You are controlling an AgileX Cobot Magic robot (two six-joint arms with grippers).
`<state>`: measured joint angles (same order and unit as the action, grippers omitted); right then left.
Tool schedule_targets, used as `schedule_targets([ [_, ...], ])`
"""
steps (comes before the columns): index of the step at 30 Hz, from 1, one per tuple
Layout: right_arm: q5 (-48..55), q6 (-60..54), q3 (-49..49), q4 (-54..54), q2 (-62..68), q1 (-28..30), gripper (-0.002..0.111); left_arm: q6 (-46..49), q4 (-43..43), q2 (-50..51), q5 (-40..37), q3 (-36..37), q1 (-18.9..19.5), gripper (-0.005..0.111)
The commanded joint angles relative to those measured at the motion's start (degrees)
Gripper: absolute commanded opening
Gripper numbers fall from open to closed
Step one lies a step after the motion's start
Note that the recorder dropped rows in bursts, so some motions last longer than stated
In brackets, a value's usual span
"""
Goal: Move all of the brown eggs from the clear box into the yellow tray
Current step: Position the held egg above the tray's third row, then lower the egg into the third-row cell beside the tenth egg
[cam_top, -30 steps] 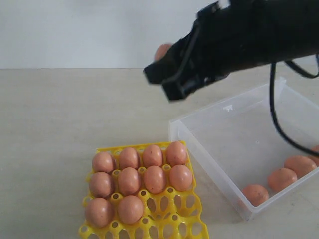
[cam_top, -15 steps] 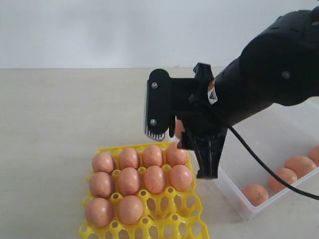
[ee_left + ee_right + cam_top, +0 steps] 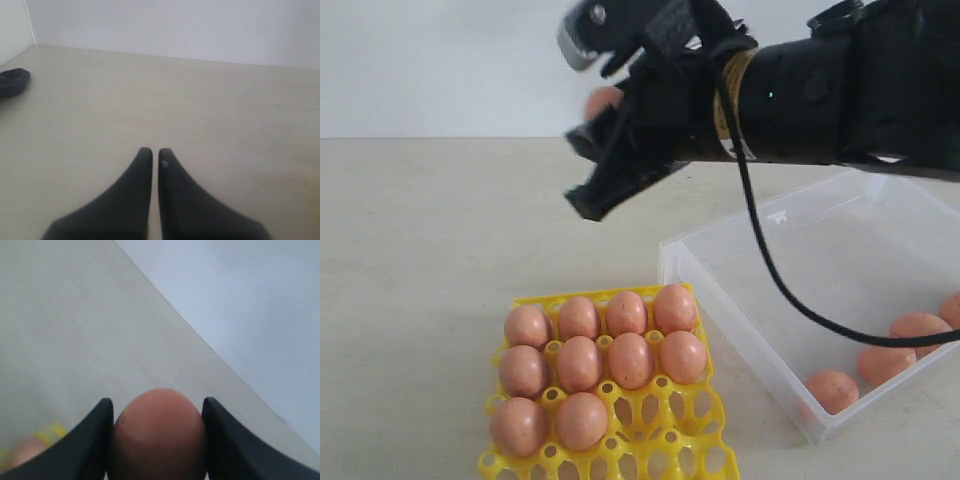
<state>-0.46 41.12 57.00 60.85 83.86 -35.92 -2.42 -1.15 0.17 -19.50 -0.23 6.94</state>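
My right gripper (image 3: 582, 160) hangs high above the table, left of the clear box (image 3: 720, 262), shut on a brown egg (image 3: 603, 100). In the right wrist view that egg (image 3: 157, 435) fills the gap between the two black fingers (image 3: 102, 430). The yellow tray (image 3: 670, 425) lies at the front with several brown eggs (image 3: 630, 360) in its back sockets. Its front right sockets are open. Several more eggs (image 3: 883, 362) rest along the box's near right wall. My left gripper (image 3: 155, 152) is shut on nothing over bare table and does not appear in the exterior view.
A beige table (image 3: 440, 230) runs back to a white wall. In the left wrist view a dark object (image 3: 12, 82) lies at the table's edge. A black cable (image 3: 770, 270) droops from the right arm over the clear box.
Half a second ago the right gripper was low beside the tray's back right corner with the egg. It has since risen and swung left, still holding it. The tray's eggs are unchanged.
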Motion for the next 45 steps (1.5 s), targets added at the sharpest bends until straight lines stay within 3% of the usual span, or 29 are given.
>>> schedule_targets([
  [1,-24.28,15.34,0.27,0.22,0.20,-0.05,0.000,0.24,0.00,-0.17,0.16,0.23,-0.19,0.004],
  [4,-28.97,20.02,0.06,-2.21,0.81,0.06,0.000,0.24,0.00,-0.17,0.16,0.23,-0.19,0.004],
  [7,-33.64,17.74,-2.56,-12.84,0.70,1.30,0.000,0.24,0.00,-0.17,0.16,0.23,-0.19,0.004],
  [12,-56.04,17.62,-14.59,-27.20,0.71,8.25,0.000,0.24,0.00,-0.17,0.16,0.23,-0.19,0.004],
  [15,-61.29,18.01,-22.79,-25.59,0.71,11.76,0.000,0.24,0.00,-0.17,0.16,0.23,-0.19,0.004],
  [20,-61.43,17.79,-29.13,-14.84,0.82,12.72,0.000,0.24,0.00,-0.17,0.16,0.23,-0.19,0.004],
  [25,-60.34,17.79,-29.49,-7.52,0.82,12.72,0.000,0.24,0.00,-0.17,0.16,0.23,-0.19,0.004],
  [30,-50.30,15.61,-29.49,-6.34,1.68,12.72,0.000,0.24,0.00,-0.17,0.16,0.23,-0.19,0.004],
  [36,-50.61,16.12,-27.52,6.20,12.96,11.90,0.000,0.24,0.00,-0.17,0.16,0.23,-0.19,0.004],
  [45,-50.48,6.70,-27.26,-3.31,17.47,11.90,0.000,0.24,0.00,-0.17,0.16,0.23,-0.19,0.004],
])
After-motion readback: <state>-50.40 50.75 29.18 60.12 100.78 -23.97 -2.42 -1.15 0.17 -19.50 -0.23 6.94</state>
